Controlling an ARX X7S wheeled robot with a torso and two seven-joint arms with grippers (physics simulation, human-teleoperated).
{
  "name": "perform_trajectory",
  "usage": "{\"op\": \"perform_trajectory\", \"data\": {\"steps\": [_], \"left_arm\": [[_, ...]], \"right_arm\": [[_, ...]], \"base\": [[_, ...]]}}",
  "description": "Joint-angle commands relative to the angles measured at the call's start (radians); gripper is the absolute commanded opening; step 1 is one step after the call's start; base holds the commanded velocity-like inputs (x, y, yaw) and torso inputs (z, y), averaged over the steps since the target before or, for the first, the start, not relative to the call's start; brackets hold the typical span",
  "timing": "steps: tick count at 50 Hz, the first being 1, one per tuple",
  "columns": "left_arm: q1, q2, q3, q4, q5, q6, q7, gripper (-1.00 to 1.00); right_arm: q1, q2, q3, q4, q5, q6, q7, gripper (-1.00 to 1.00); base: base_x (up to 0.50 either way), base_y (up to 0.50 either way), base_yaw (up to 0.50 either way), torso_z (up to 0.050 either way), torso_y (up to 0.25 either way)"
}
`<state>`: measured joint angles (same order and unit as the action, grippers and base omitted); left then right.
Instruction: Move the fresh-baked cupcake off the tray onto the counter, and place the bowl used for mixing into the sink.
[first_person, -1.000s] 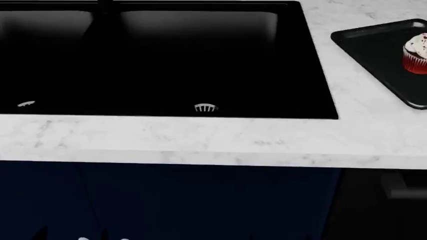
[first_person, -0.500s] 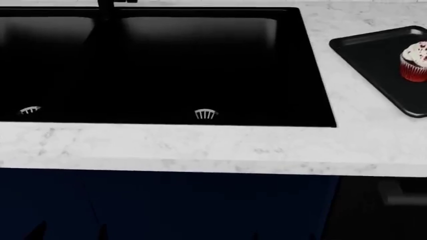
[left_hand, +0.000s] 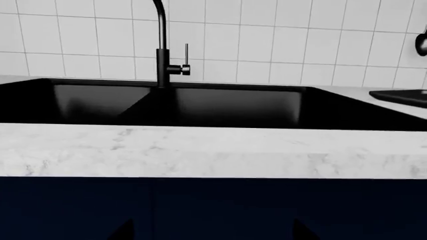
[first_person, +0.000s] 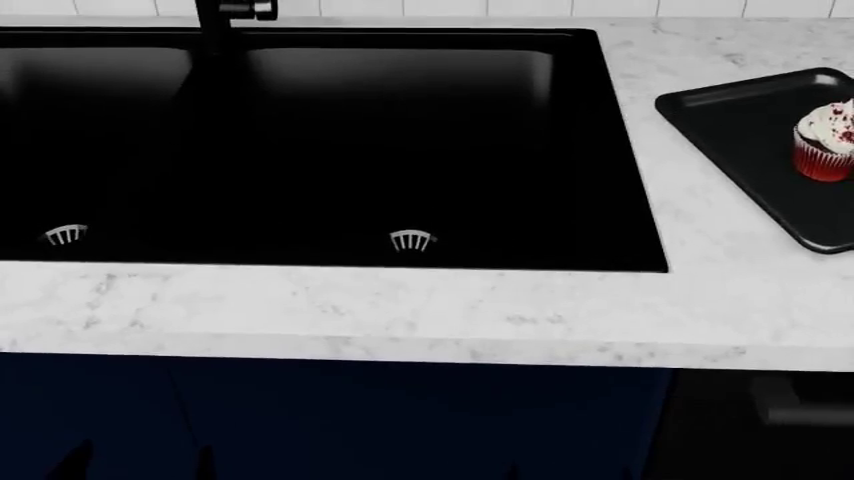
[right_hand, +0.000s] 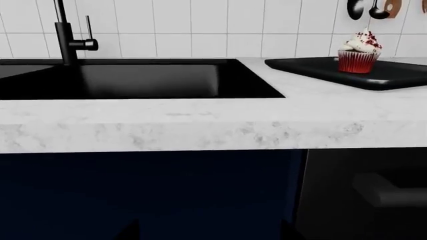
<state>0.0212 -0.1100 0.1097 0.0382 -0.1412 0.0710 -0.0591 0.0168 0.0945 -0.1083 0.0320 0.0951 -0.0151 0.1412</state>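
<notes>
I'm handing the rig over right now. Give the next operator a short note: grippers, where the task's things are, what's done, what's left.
Grippers: neither the left nor the right one shows in any view, so their state is unknown; both wrist cameras sit slightly above the counter edge, facing it.
Cupcake: upright on the tray, on the counter to the right of the sink.
Sink: both basins look empty, only the drain strainers visible.
Bowl: not in any view; find it first.
Done: nothing yet.
Left: move the cupcake off the tray onto the counter, then put the bowl in the sink.
</notes>
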Motion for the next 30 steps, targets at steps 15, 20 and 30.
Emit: {"op": "perform_trajectory", "data": {"steps": [15, 20, 30], "left_arm": [[-0.001, -0.019, -0.037, 0.087, -0.046, -0.053, -0.099, 1.00], [0.003, -0.033, -0.043, 0.180, -0.085, -0.126, -0.111, 1.00], [-0.012, -0.067, -0.044, 0.375, -0.114, -0.261, -0.153, 1.00]], "right_arm": [[0.006, 0.062, -0.015, -0.263, 0.042, 0.241, 0.054, 1.00], [0.018, 0.084, -0.011, -0.338, 0.041, 0.301, 0.065, 1.00], [0.043, 0.116, -0.015, -0.495, 0.040, 0.392, 0.092, 1.00]], "base": [[0.00, 0.00, 0.00, 0.007, 0.000], [0.00, 0.00, 0.00, 0.000, 0.000], [0.00, 0.00, 0.00, 0.000, 0.000]]}}
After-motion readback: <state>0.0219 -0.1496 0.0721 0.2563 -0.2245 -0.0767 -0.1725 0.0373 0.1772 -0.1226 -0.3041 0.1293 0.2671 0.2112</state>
